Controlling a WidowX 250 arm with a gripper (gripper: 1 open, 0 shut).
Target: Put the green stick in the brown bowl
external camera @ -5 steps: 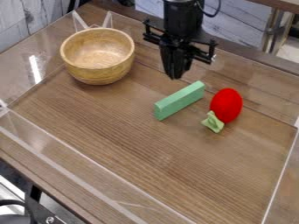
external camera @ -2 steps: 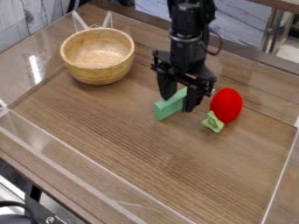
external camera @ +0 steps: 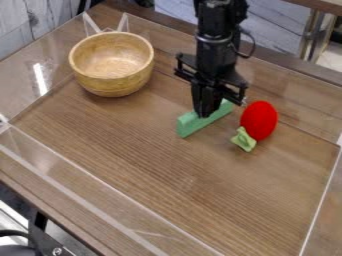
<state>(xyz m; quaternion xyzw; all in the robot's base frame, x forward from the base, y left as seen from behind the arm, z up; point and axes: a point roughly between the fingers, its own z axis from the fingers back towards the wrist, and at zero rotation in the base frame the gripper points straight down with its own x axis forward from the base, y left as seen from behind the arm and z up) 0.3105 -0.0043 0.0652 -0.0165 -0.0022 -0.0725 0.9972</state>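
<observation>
The green stick lies flat on the wooden table, right of centre, angled up toward the right. My black gripper points straight down on the stick's middle. Its fingers are drawn together on the stick, which still rests on the table. The brown bowl, a light wooden one with nothing in it, stands at the back left, well apart from the gripper.
A red ball-like object sits just right of the stick, with a small green piece in front of it. Clear low walls edge the table.
The gripper came down from above the stick onto it, spread its fingers around it, then shut them. The stick, bowl and red object kept their places.
</observation>
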